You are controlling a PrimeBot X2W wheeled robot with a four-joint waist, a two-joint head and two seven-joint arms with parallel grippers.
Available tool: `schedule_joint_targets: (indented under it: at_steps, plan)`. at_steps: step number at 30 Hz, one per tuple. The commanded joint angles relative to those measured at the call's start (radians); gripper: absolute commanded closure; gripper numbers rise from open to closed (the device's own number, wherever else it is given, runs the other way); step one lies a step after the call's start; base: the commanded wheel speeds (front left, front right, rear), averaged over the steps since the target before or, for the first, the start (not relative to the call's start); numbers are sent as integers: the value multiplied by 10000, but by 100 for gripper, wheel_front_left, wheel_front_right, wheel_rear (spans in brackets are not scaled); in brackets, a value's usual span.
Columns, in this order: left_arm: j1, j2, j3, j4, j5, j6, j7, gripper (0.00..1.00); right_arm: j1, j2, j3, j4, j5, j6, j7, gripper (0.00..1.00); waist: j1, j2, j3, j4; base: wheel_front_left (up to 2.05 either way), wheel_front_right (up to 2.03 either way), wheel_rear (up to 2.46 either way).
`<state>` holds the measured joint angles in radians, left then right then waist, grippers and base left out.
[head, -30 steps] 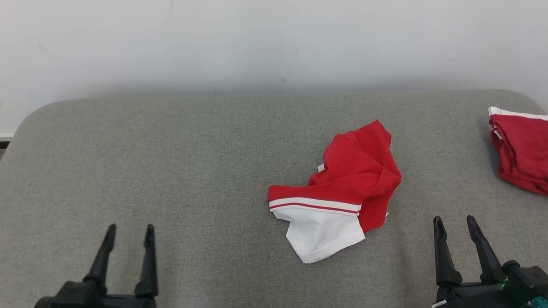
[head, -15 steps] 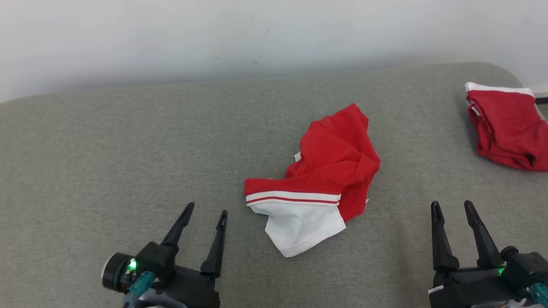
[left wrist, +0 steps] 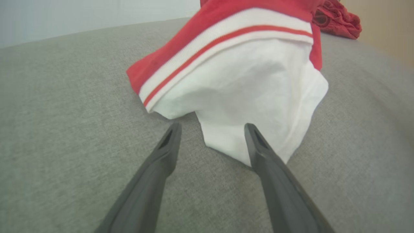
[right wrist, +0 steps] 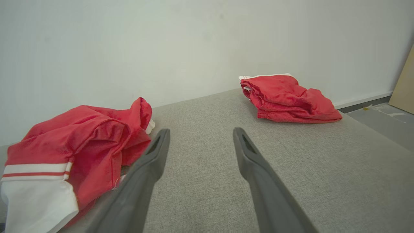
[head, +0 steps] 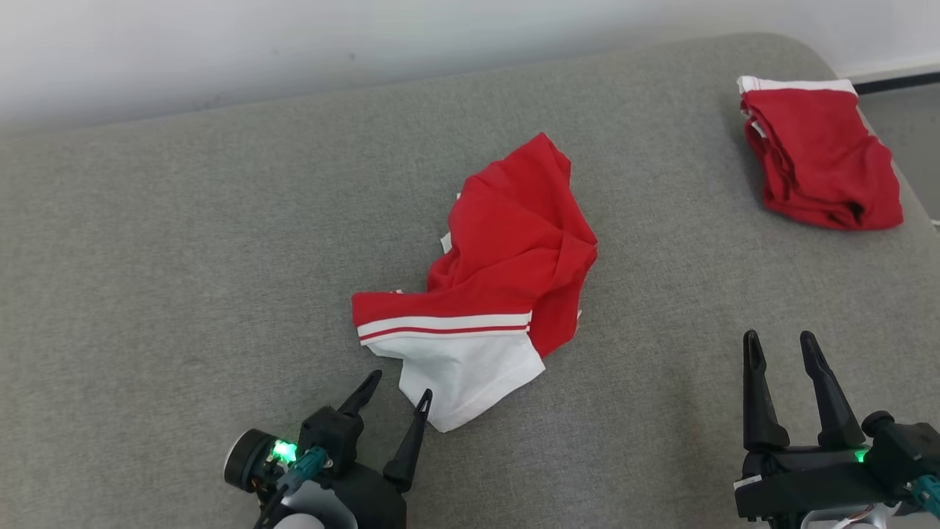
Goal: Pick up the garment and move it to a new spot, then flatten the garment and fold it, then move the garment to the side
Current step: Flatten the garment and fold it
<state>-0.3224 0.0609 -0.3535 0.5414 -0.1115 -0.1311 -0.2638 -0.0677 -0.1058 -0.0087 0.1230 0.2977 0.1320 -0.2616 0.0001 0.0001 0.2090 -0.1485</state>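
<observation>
The left gripper (head: 400, 387) is released, its two long dark tapered fingers spread wide with nothing between them. It is tilted to point at the crumpled red and white fabric garment (head: 507, 250), which lies directly ahead of its tips. In the left wrist view, one finger (left wrist: 275, 187) overlaps the lowest white corner of the cloth. Whether it touches the cloth or only stands just beside it cannot be told. The other finger is over bare upholstery.

The right gripper (head: 778, 338) is also released, its jaws as wide apart and holding nothing, well clear of the garment. The garment lies ahead of this gripper and off to its left.

The garment is soft, thin and matte. Its upper part is a rumpled red heap with deep folds. Nearer the left gripper there is a ribbed band, white with a thin red stripe. Below that band a smooth white panel ends in a blunt point.

Ahead of the right gripper and slightly to its right, well apart from it, sits a folded red fabric garment (head: 819, 158) with a white edge, near the far corner. Both garments lie on a grey woven upholstered surface (head: 183, 257) with a fine weave and rounded corners, set against a plain white wall (head: 220, 44).
</observation>
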Motion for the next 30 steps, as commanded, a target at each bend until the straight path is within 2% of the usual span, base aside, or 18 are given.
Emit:
schedule_joint_targets:
  at_steps: [1, 8, 10, 15, 20, 25, 26, 30]
  plan:
    - [-280, 33, -63, 224, -67, 23, -5, 0, -124, 42, -14, -3, -7, -29, -45, 0, -1, -1, 183, -147, 0, 0, 0]
    - [-893, -52, -452, 1492, -289, 22, 9, 0, -222, 48, 12, 54, -63, -29, -45, 0, -1, -1, 282, -180, 0, 0, 0]
    - [-985, -71, -705, 1906, -434, 19, 38, 100, -238, 1, 24, 72, -45, -29, -45, 0, -1, -1, 267, -195, 0, 0, 0]
    - [-1174, -71, -1078, 2155, -803, 22, 39, 100, -98, -93, -121, 88, -46, -29, -45, 0, -1, -1, 106, -84, 0, 0, 0]
    - [-1065, -9, -631, 1298, -1078, 232, -3, 100, 89, -100, -286, 15, -107, -29, -47, 0, -1, -1, -133, 321, 0, 0, 0]
    - [-935, 680, 178, 82, -1221, 441, -3, 100, 224, -117, -296, 22, -135, -29, -45, 0, -1, -1, -367, 805, 0, 0, 0]
    - [-935, 680, 178, 82, -1221, 441, -3, 100, 224, -117, -296, 22, -135, -29, -45, 0, -1, -1, -367, 805, 0, 0, 0]
    - [-1046, 1541, 908, -913, -1262, 627, -3, 100, 284, -63, -333, 41, -167, -29, -45, 0, -1, -1, -529, 1061, 0, 0, 0]
